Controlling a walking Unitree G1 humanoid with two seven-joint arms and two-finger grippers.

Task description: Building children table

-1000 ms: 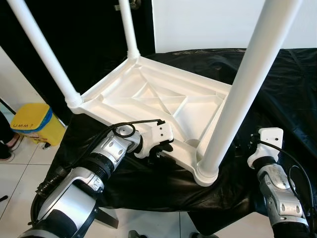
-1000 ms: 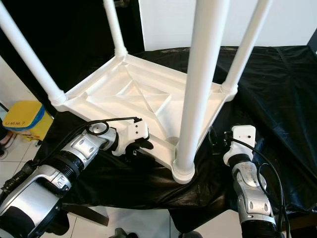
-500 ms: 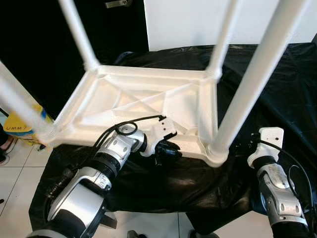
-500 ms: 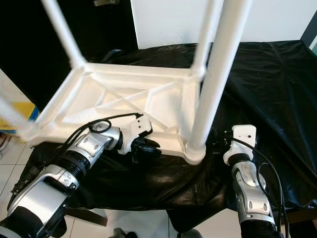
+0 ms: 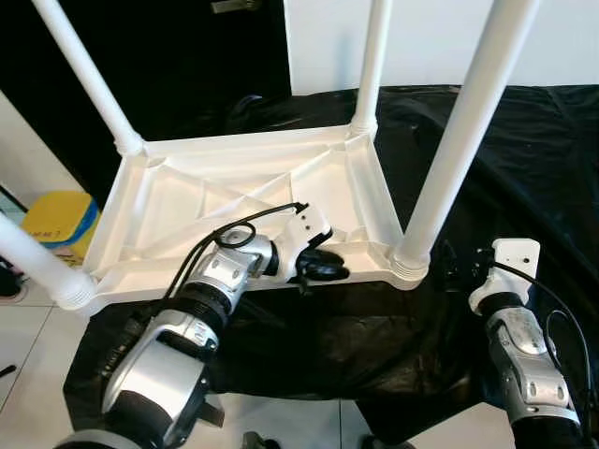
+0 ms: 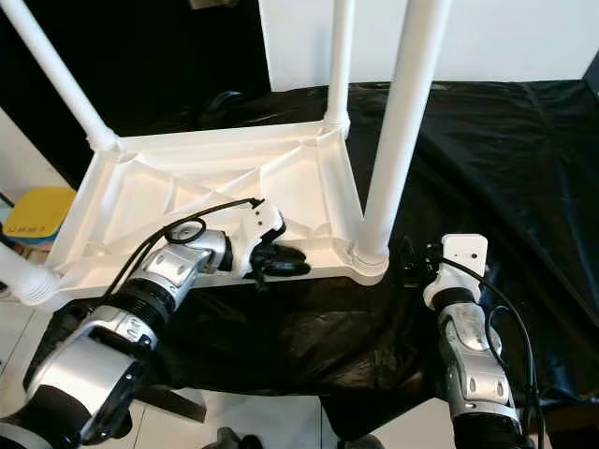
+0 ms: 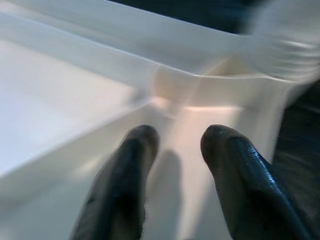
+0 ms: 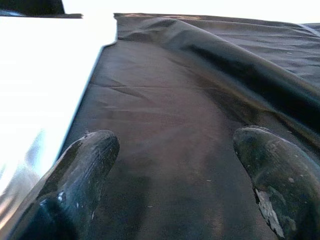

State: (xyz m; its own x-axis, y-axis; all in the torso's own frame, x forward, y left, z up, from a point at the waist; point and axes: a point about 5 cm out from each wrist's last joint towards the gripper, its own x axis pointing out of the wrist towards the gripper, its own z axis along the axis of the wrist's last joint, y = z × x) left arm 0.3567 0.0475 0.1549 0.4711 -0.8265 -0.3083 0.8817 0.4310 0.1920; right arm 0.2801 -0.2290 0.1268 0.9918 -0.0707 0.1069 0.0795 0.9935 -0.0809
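- white plastic children's table [image 5: 234, 201] lies upside down on a black sheet [image 5: 524, 159] that covers the work surface; its ribbed underside faces up.
- four white legs stand up from the corners: far-left leg [image 5: 89, 75], far-right leg [image 5: 372, 65], near-right leg [image 5: 449, 140], and a near-left leg [image 5: 37, 267] that tilts out over the left edge of the sheet.
- the near-left corner of the table overhangs the sheet, above the tiled floor [image 5: 28, 374].
- left gripper [image 5: 323, 267] is at the table's near rim, just left of the near-right leg's socket. in the left wrist view its black fingers [image 7: 125, 190] are a little apart with the white rim between and under them; i cannot tell whether they pinch the rim or only rest on it.
- right gripper [image 8: 175, 170] sits low over the black sheet just right of the table's near-right corner; fingers spread wide, nothing between them, white table edge beside one finger.
- right arm [image 5: 519, 346] reaches up from the near right edge, close to the corner but apart from the leg.
- yellow bin [image 5: 61, 220] with a blue rim stands on the floor at far left, beyond the table.
- white wall panel [image 5: 562, 42] behind the sheet at far right.
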